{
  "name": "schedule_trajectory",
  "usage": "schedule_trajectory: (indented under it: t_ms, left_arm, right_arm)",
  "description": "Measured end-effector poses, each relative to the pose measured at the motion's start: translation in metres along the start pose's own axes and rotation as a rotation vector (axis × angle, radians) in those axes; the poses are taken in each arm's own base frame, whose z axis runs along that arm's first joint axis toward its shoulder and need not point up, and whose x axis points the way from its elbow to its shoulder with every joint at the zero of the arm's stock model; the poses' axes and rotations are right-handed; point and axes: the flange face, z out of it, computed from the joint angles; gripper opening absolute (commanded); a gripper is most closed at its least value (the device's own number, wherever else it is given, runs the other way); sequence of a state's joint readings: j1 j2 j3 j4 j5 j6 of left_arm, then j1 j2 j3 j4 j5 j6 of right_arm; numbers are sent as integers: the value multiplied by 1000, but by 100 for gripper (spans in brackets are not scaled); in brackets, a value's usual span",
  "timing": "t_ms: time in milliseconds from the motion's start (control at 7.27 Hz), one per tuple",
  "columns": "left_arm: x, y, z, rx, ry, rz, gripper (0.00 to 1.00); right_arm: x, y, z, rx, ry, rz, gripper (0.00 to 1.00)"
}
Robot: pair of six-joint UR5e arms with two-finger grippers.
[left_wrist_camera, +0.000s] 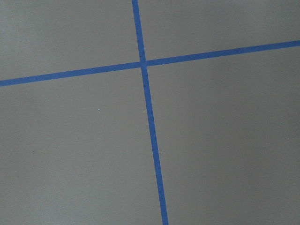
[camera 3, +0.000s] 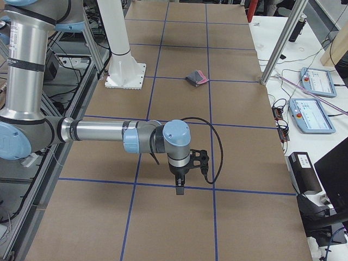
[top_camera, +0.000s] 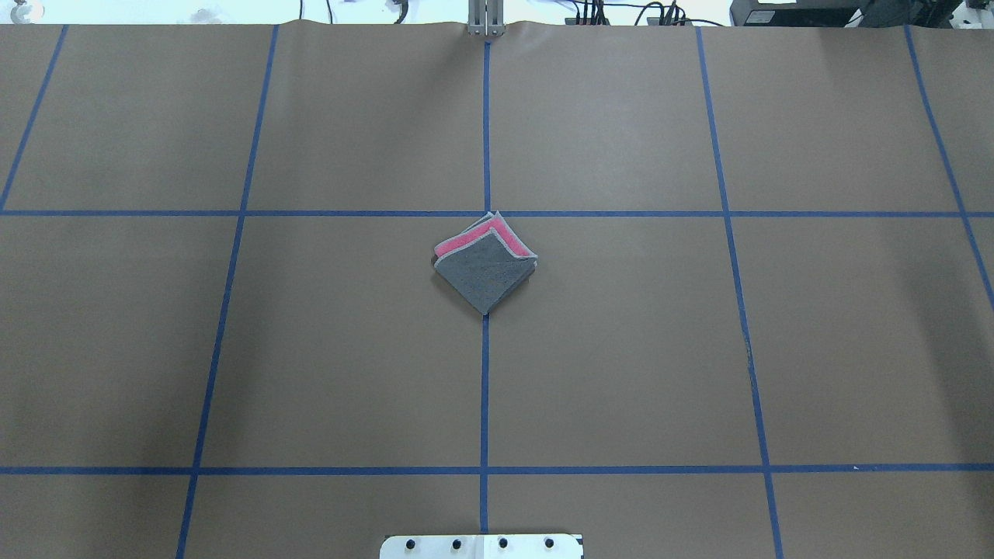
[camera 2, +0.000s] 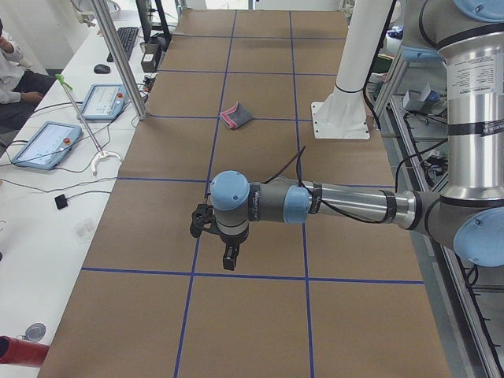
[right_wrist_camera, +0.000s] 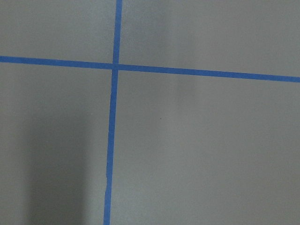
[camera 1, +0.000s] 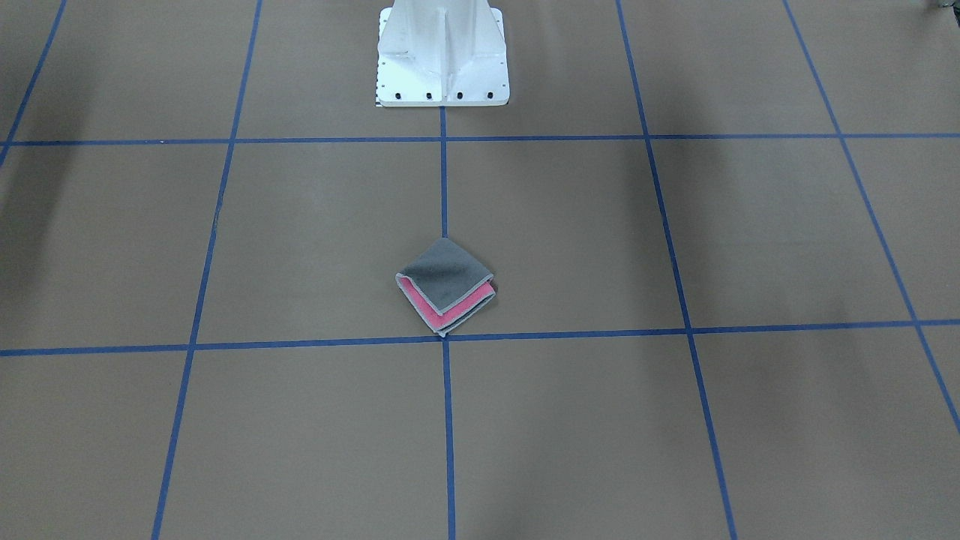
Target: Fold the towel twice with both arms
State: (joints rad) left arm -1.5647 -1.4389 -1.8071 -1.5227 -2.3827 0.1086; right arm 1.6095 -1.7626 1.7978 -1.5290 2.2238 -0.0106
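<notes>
The left fingers point(camera 2: 229, 258) are seen pointed straight down over the counter point(top_camera: 311, 349) at the end of the left arm point(camera 2: 346, 203), which is stretched level above the brown surface. Whether they are spread or closed cannot be told from the side view. The right fingers point(camera 3: 180, 184) are likewise turned downward at the tip of the right arm point(camera 3: 103, 131), and their spread cannot be told either. Below each set of fingers a crossing of blue tape lines point(left_wrist_camera: 143, 63) is shown by the wrist cameras. The towel point(top_camera: 485, 268) is found between the two sets of fingers and well apart from both, at the middle of the counter, touched by neither. It is folded into a small square and turned like a diamond, with the dark grey face on top. A pink layer and light grey edging are exposed along the two edges farthest from the white pedestal base point(camera 1: 442, 60). The towel is laid on the centre tape line, and its corner farthest from the pedestal touches a tape crossing. Two tablets point(camera 2: 47, 146) are seen on a white bench point(camera 2: 39, 236) beside the counter, off to the side of the left fingers.
</notes>
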Motion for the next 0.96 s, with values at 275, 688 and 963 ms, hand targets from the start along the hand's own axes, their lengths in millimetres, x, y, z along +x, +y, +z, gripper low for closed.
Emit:
schedule_trajectory:
  t_ms: [275,688,963]
  left_arm:
    - [5,-1,-5,11,0,10,100]
    - [8,-2,-8,17,-1,18,100]
    - [10,-2,-9,20,0,20,100]
  right_arm:
    - [-1,-2,-1,2,0,-1,100]
    - [-1,-2,-1,1,-1,2,100]
    - [0,-2,1,-2,0,4,100]
